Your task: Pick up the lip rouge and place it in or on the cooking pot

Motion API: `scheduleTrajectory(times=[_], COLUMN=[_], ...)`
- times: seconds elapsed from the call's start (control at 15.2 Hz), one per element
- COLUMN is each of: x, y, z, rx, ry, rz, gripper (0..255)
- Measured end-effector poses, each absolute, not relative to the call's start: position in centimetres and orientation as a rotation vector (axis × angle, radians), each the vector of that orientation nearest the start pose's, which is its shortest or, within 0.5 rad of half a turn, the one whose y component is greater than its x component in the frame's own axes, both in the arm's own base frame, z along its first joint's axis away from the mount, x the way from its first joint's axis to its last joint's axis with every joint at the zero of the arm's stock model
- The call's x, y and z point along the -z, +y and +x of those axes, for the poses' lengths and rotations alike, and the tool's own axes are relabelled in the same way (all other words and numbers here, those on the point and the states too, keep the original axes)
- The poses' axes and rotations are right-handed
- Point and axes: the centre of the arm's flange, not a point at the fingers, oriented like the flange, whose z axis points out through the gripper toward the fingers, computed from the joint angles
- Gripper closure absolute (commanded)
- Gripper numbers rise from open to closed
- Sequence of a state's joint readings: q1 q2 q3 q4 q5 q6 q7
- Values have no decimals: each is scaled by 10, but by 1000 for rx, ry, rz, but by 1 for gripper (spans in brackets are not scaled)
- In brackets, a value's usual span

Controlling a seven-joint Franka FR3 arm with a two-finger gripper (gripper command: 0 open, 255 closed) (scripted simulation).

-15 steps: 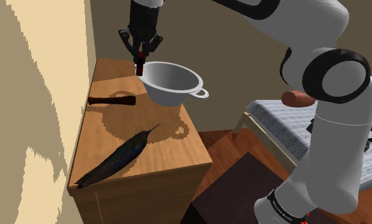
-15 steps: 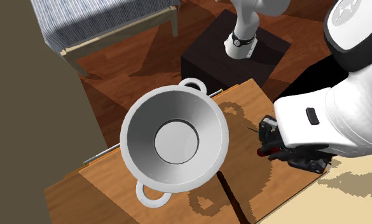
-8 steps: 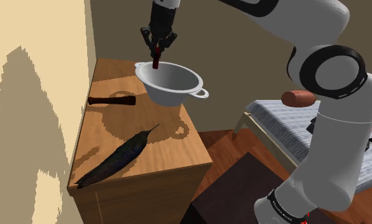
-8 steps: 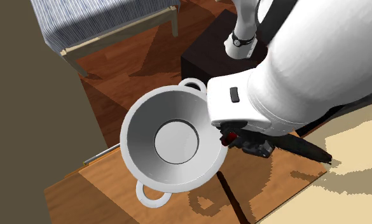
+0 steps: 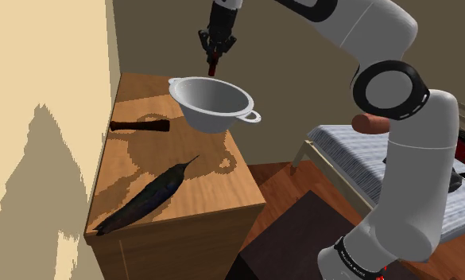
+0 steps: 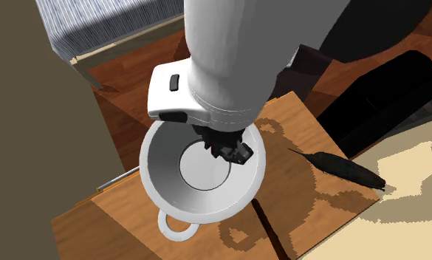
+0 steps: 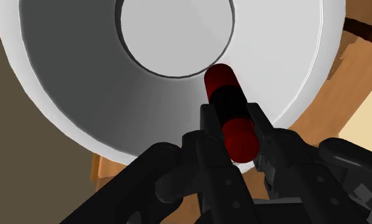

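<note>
A red and black lip rouge tube (image 7: 229, 111) is clasped between my black fingers. My gripper (image 5: 214, 57) hangs above the white cooking pot (image 5: 211, 102), which stands on the wooden cabinet top (image 5: 139, 155). From the second exterior view, my gripper (image 6: 225, 147) is over the pot's flat bottom (image 6: 199, 166), a little off centre. The wrist view looks down into the pot (image 7: 82, 95) with the tube's far end over the edge of its bottom disc. The tube (image 5: 212, 69) hangs clear of the pot's rim.
A dark feather (image 5: 147, 197) lies near the cabinet's front edge, and a dark stick-like object (image 5: 139, 126) rests beside the pot. The pot has two loop handles (image 6: 176, 225). A bed (image 5: 429, 171) stands to the shoulder view's right, with the dark stand (image 5: 302, 243) below.
My gripper has carried the lip rouge from beside the pot's rim, toward the shoulder view's right and upward, until it hangs over the pot's inside. The grip has stayed shut.
</note>
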State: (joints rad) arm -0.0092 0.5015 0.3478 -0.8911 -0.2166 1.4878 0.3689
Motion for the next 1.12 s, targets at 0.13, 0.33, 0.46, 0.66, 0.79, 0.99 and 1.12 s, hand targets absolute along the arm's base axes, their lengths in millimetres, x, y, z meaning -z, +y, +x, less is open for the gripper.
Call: scheduleTrajectory(times=[0.13,0.33,0.46,0.66,0.79,0.99,1.12], x=[-634,-622,-611,-596,-585,-569,-559], y=[106,95,93,92,92,93,92], z=[677,682,682,683,683,683,682], rx=[200,198,198,198,199,198,198], ry=[174,174,173,173,173,173,173], rz=[-3139,-3139,-3140,-3140,-3139,-3139,-3139], gripper=[255,255,255,255,255,255,255])
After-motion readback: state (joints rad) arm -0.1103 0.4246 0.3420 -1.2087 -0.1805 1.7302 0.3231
